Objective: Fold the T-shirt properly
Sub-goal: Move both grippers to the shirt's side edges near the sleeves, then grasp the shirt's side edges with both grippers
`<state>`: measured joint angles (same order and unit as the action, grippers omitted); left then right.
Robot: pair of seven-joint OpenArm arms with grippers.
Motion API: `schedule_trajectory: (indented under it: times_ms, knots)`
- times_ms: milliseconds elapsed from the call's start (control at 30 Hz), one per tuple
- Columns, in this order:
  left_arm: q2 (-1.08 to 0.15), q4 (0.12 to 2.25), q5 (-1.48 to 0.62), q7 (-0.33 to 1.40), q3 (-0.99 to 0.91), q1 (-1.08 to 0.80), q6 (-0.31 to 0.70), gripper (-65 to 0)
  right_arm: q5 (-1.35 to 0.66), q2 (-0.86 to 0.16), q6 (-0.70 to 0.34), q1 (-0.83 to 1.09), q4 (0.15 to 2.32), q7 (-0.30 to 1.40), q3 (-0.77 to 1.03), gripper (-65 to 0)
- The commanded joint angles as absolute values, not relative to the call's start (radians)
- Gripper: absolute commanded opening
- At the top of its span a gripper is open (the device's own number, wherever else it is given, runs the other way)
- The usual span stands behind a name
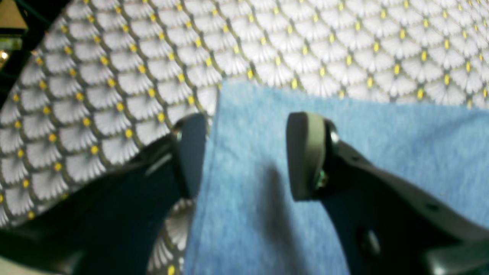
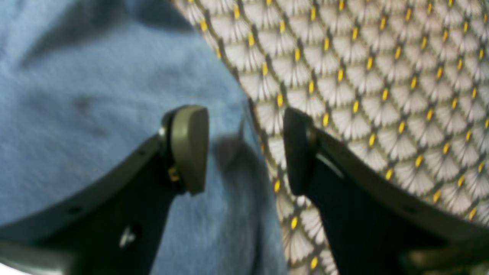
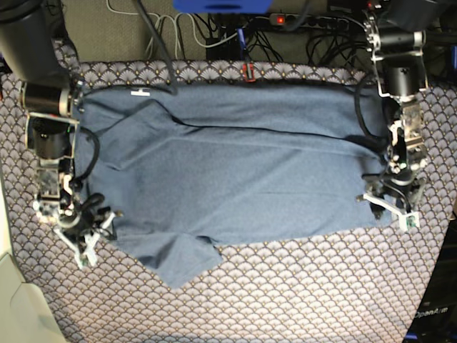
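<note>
The slate-blue T-shirt [image 3: 243, 171] lies spread across the scallop-patterned tablecloth [image 3: 285, 286], with one sleeve [image 3: 178, 261] pointing toward the front. My left gripper [image 3: 388, 209] stands open at the shirt's right edge. In the left wrist view that gripper [image 1: 248, 152] straddles the T-shirt [image 1: 344, 152] near a corner, one finger over cloth and one over the tablecloth [image 1: 114, 76]. My right gripper [image 3: 96, 236] stands open at the shirt's left front edge. In the right wrist view the right gripper [image 2: 244, 149] has the T-shirt's [image 2: 95, 95] edge running between its fingers. Neither holds anything.
Cables and a power strip [image 3: 307, 21] lie behind the table's far edge. A small white tag [image 3: 139, 91] sits at the shirt's far left. A white surface [image 3: 14, 307] borders the front left, and a black object [image 3: 435, 300] stands at the front right.
</note>
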<state>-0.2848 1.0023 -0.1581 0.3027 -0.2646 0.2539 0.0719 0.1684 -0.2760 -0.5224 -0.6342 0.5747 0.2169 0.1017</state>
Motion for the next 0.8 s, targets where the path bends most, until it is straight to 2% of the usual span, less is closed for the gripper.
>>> schedule_trajectory:
  times_ms: [0, 767]
  knots:
    - [-0.3, 1.03, -0.159, 0.278, -0.268, 0.277, 0.07, -31.4, 0.156, -0.286, -0.51, -0.668, 0.59, 0.189, 0.104, -32.8]
    - [-0.309, 1.033, -0.157, 0.278, -0.269, 0.26, 0.067, -31.4, 0.154, -0.282, -0.51, -0.621, 0.588, 0.189, 0.099, -33.0]
